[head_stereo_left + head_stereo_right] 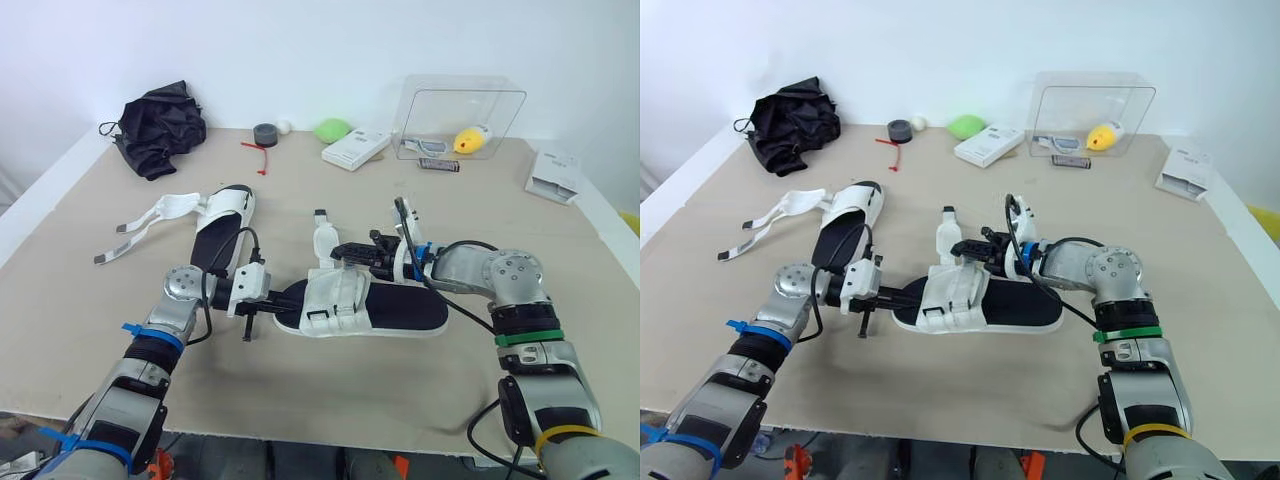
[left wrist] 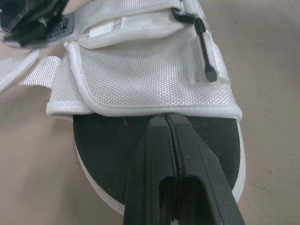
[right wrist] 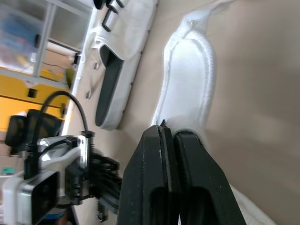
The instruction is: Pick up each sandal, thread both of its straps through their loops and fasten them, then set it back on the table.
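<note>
The near sandal (image 1: 385, 310) lies flat on the desk (image 1: 330, 400), lengthwise between the 2 pincers. The left pincer (image 2: 166, 119) is clenched at the sandal's left end. Its tips are over the black footbed, right at the hem of the white mesh upper, and whether they pinch that hem cannot be told. The right pincer (image 3: 166, 129) is grasping this sandal's loose white strap (image 3: 190, 79), which runs across the top of the upper from its buckle. The 2nd sandal (image 1: 222, 222) lies farther left on the desk, its straps spread open.
</note>
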Controlling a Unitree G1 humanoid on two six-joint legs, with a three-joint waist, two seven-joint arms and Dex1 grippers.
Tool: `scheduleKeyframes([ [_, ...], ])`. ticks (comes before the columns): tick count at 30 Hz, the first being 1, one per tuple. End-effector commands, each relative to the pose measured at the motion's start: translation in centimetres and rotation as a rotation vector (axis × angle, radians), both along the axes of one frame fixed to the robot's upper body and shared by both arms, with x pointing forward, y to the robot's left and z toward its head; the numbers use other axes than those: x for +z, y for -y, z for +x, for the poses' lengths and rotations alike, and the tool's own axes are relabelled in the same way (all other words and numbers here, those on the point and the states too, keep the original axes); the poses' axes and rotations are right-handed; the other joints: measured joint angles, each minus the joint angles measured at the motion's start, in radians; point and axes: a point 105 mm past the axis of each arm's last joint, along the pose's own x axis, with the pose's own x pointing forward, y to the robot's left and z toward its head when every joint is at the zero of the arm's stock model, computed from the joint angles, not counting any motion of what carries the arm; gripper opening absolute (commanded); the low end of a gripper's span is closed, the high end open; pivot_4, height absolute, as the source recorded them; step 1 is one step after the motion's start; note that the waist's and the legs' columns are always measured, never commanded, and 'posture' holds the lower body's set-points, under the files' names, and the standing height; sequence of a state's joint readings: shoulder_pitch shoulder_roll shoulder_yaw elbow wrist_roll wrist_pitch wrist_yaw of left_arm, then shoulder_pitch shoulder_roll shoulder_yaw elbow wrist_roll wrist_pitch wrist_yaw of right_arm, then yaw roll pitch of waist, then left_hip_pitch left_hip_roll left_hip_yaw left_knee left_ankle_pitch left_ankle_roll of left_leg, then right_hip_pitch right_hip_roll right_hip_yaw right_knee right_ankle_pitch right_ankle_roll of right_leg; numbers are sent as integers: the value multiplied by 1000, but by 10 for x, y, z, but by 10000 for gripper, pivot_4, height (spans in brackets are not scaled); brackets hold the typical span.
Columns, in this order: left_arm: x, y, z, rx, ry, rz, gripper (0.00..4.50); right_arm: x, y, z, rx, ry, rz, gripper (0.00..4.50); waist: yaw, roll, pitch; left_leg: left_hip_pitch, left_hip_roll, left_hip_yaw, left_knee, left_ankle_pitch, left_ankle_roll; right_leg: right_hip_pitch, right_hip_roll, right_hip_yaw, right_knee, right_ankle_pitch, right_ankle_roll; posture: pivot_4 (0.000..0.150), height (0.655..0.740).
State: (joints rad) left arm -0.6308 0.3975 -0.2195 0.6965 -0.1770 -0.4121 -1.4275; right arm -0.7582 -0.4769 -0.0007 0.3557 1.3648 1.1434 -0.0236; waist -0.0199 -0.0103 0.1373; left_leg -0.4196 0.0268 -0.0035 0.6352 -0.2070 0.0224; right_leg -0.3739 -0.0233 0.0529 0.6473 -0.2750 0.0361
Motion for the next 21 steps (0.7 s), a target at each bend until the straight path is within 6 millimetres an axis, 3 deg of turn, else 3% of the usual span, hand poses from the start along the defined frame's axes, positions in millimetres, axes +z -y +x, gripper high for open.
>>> scheduleKeyframes([
  [1, -53, -12, -23, -16, -187, 161, 0, -40, 35, 2, -126, -77, -195, 14471, 0, -3, -4, 1, 0, 0, 0, 0, 0, 1, 0, 0, 0, 0, 0, 1500, 7400],
  [4, -52, -12, -23, -19, -187, 161, 0, -34, 33, 6, -131, -51, -201, 27003, -2, 0, -7, 1, 0, 1, 0, 0, 0, 0, 0, 1, 0, -3, -3, 1500, 7400],
  [7, -52, -11, -23, -23, -187, 162, 0, -18, 33, 12, -135, -6, -179, 42251, -2, 1, -7, 3, 0, 3, -2, 0, 0, 1, 0, 3, 0, -1, 0, 1500, 7400],
  [13, -53, -10, -24, -25, -190, 162, 0, 34, 45, 28, -148, 134, -69, 42251, -2, 3, -6, 3, 0, 4, -3, 0, 0, -1, 0, 4, 0, -2, 0, 1500, 7400],
  [15, -53, -10, -24, -26, -192, 161, 0, 65, 43, 30, -96, 214, -24, 42251, -2, 5, -5, 2, 0, 5, -3, 0, 0, -1, 1, 6, 0, -2, 1, 1500, 7400],
  [21, -53, -9, -24, -28, -193, 161, 0, 82, 23, 31, 36, 250, -50, 42251, -1, 8, -4, 3, -1, 5, -5, 0, 0, -1, 1, 6, 0, -2, 2, 1500, 7400],
])
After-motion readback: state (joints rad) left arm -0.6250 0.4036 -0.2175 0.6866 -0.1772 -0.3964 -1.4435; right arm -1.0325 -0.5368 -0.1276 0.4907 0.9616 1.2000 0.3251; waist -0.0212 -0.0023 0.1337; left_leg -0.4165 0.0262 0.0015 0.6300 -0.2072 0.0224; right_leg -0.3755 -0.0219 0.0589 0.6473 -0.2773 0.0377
